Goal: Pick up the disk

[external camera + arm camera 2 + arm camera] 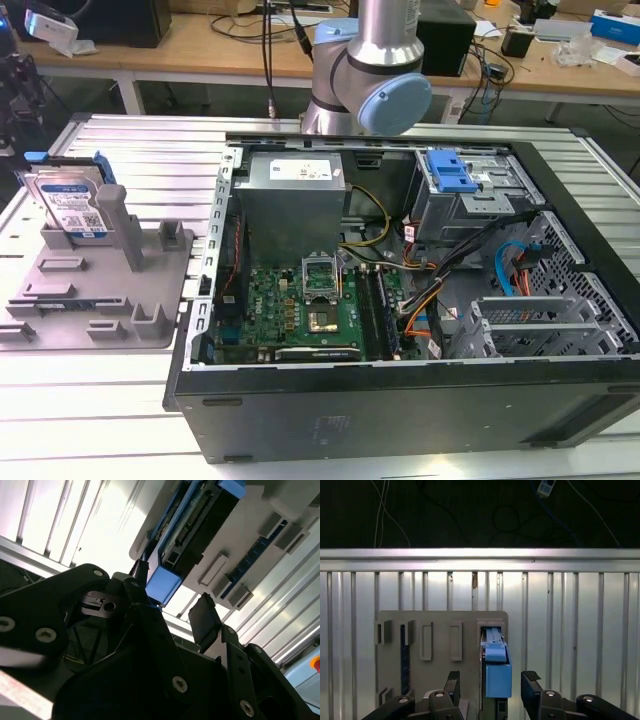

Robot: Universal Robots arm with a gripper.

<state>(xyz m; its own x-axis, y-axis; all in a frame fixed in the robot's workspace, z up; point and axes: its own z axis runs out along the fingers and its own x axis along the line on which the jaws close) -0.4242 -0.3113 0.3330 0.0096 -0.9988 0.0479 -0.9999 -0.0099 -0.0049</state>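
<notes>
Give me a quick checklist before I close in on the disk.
1. The pincer is open: ok.
2. The disk lines up with the gap between the fingers, in both wrist views: ok.
3. The fingers are clear of the disk on both sides: ok.
4. The disk stands on edge in the holder tray, exterior view: ok.
5. The pincer's height above the disk: cannot tell.

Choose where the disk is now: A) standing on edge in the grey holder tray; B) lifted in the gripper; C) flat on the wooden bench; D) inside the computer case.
A: in the exterior view the disk stands on edge in a slot of the grey holder tray, beside the computer case.
</notes>
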